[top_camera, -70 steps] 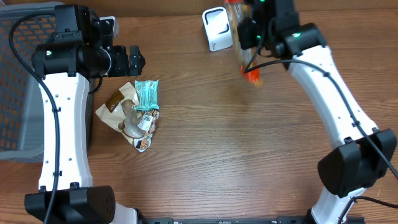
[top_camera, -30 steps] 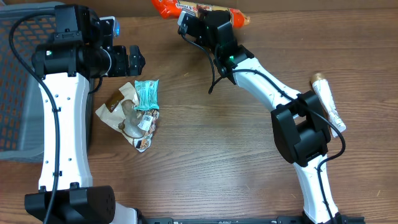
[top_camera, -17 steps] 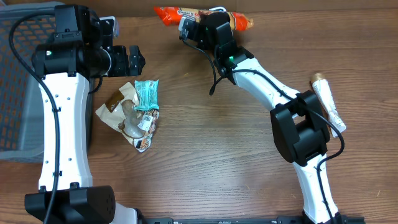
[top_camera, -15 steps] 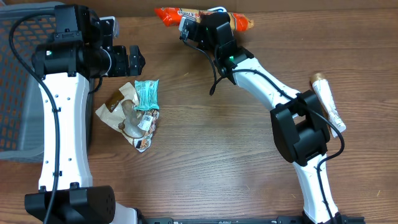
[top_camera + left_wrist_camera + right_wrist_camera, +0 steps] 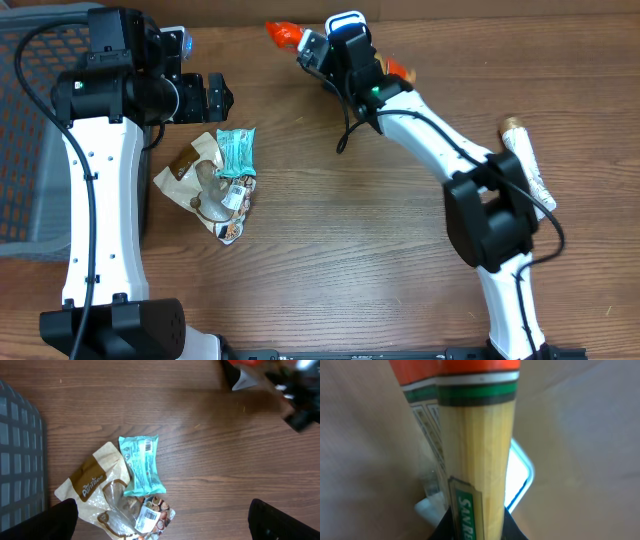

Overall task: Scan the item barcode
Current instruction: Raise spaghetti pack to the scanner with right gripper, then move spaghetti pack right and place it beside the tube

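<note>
**Packet swung off level at the scanner**

Since half a second ago the orange packet [image 5: 284,35] has tilted. One end now points up-left, the other down-right, and the scanner [image 5: 346,21] shows behind it at the table's far edge. Right jaws are clamped narrow on the packet mid-length. Left jaws stand wide, holding nothing, near the snack pile [image 5: 215,185]. Packet's long axis runs straight out from the right jaws, across the scanner window. You probably still need its barcode face turned toward that window.

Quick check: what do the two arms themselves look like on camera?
Left arm and right arm: white rounded links, black joint housings and bases. A black cable loops along the left, another off the right. A green light glows near the right wrist.
</note>
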Tool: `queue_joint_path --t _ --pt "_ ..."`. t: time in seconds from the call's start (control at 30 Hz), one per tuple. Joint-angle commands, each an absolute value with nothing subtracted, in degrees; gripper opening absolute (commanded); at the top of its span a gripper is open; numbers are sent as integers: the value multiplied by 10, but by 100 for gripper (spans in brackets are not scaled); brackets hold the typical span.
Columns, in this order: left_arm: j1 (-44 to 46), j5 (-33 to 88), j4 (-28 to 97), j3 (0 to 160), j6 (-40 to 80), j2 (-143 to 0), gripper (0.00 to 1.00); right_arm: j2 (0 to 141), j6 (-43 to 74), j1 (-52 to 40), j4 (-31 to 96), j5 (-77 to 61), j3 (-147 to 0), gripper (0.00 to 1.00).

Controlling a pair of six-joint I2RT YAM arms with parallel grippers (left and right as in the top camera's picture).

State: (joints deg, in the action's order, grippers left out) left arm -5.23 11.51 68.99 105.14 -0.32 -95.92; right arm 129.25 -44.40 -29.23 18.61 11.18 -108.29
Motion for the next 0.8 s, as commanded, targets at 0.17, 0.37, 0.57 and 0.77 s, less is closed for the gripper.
queue_joint_path --t 0.17,0.37,0.57,0.77 --pt "-49 114 688 1060 0 -959 100 1042 -97 -251 460 59 -1107 4" --pt "-49 114 688 1060 0 -959 100 1049 37 -189 718 61 -1102 4" --pt "-49 114 688 1060 0 -959 100 1077 50 -142 790 143 -1041 4" --pt "-49 114 688 1060 0 -959 100 1108 49 -114 775 222 -988 4"
